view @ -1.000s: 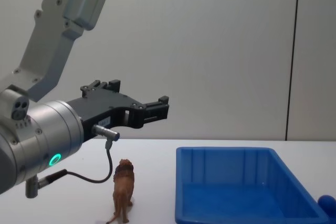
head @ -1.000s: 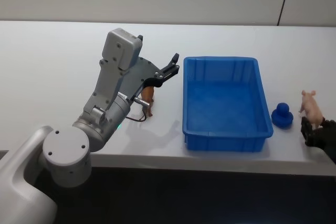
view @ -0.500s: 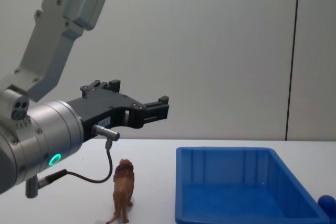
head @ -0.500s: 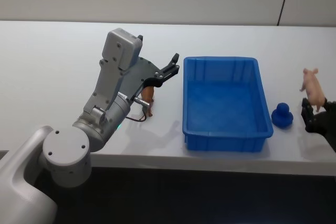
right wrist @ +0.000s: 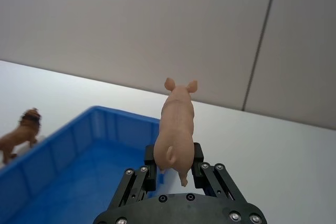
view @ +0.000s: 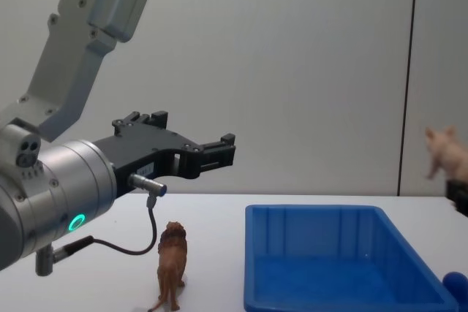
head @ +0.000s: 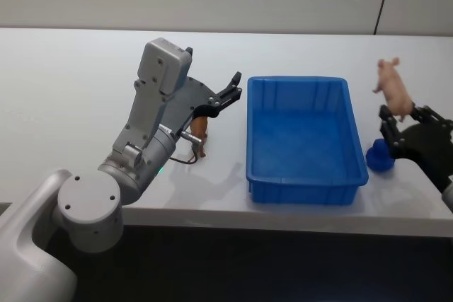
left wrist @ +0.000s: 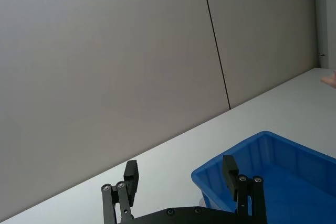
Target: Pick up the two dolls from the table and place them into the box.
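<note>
My right gripper is shut on a pink pig doll, held in the air just right of the blue box; the pig stands upright between its fingers. A dark-blue rounded toy sits on the white table at the box's front right corner, under that gripper. A brown lion doll stands on the table left of the box. My left gripper hangs open above the lion, holding nothing.
The box has nothing in it. Its long sides run away from me, and its front wall lies near the table's front edge. My left arm rises over the table's left half.
My right gripper has lifted the pink pig off the table at the far right and carried it up and toward the box. The left arm has not moved.
</note>
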